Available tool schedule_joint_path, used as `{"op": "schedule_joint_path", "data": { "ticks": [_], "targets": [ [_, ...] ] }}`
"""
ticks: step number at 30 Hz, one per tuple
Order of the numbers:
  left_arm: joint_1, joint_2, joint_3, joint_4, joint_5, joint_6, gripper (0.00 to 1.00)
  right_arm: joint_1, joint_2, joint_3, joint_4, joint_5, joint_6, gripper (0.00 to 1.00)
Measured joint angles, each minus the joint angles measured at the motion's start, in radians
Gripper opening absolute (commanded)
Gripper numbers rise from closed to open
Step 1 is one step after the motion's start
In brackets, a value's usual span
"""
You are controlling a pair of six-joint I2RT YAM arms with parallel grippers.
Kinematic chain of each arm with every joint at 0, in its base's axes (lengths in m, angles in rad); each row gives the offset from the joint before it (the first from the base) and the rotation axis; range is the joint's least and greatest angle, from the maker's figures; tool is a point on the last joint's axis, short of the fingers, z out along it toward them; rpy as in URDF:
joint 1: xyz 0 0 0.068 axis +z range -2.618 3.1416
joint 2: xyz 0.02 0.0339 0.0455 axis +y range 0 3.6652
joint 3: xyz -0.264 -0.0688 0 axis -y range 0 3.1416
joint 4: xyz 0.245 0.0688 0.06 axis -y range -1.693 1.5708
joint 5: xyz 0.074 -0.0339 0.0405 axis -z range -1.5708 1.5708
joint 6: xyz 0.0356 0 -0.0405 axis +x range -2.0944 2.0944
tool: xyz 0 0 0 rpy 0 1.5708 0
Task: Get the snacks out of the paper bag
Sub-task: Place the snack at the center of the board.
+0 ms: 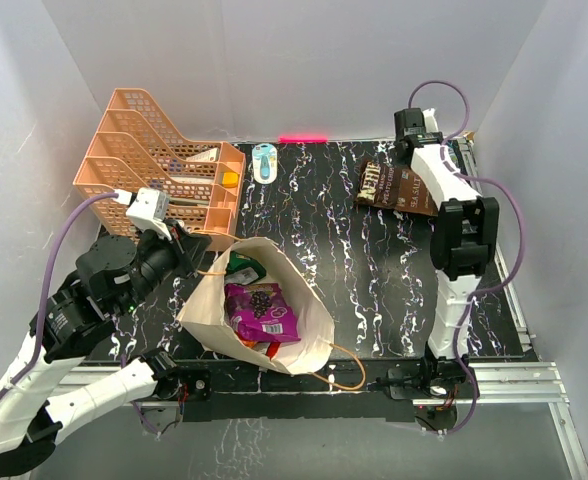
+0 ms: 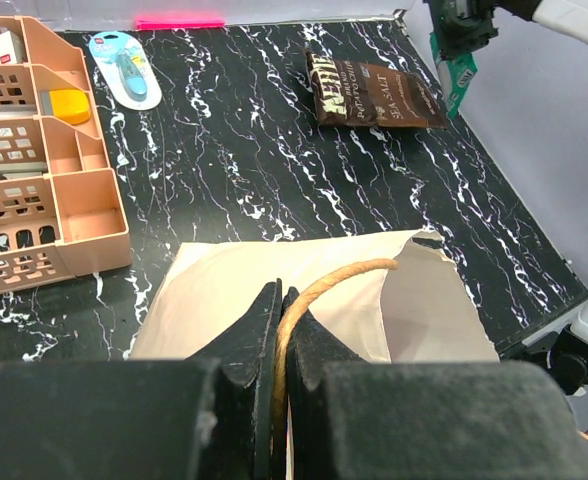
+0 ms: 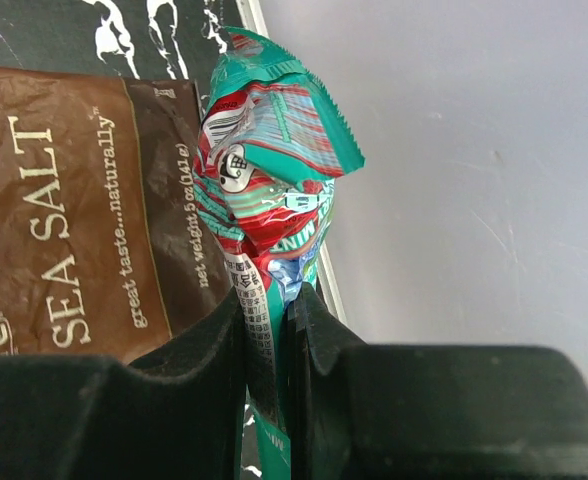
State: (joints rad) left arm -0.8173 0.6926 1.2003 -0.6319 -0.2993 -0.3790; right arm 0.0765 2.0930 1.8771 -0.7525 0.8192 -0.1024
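One teal-green foil packet, crinkled and splashed with red and white, is pinched by its lower end in the right jaws, which are clamped tight on it. Its long axis runs straight out from the fingertips, the free end puffed and folded over. It's up at the far right corner of the black marbled bench, just beside the large dark brown chip bag. That one lies flat, printed face up, with its long axis across the bench from left to right and its logo end toward the left.

Over at the near left, the big beige kraft paper bag has its mouth gaping upward. A purple-magenta pouch lies across the opening, a green packet sits behind it, and a sliver of orange-red packet shows on the near side. At the bag's left rim the left jaws are closed on the thin brown cord handle.

Behind the bag stands the peach plastic tiered rack, and to its right lies a small blue-and-white object.
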Motion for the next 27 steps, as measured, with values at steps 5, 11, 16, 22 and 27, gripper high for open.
{"op": "schedule_joint_path", "data": {
  "ticks": [5, 11, 16, 22, 27],
  "targets": [
    [0.000, 0.000, 0.000, -0.001, 0.000, 0.015, 0.00, 0.010, 0.121, 0.074, -0.002, 0.023, -0.025, 0.07],
    [0.000, -0.007, 0.000, -0.007, -0.006, 0.020, 0.00, 0.035, 0.238, 0.150, -0.014, 0.027, -0.027, 0.08],
    [0.000, -0.019, 0.000, -0.022, -0.010, 0.018, 0.00, 0.058, 0.317, 0.232, -0.066, 0.034, -0.014, 0.11],
    [0.000, -0.025, -0.001, -0.036, -0.027, 0.017, 0.00, 0.075, 0.357, 0.254, -0.113, 0.031, 0.035, 0.17],
    [0.000, -0.024, -0.001, -0.037, -0.031, 0.017, 0.00, 0.078, 0.367, 0.254, -0.136, 0.035, 0.074, 0.17]
  ]
}}
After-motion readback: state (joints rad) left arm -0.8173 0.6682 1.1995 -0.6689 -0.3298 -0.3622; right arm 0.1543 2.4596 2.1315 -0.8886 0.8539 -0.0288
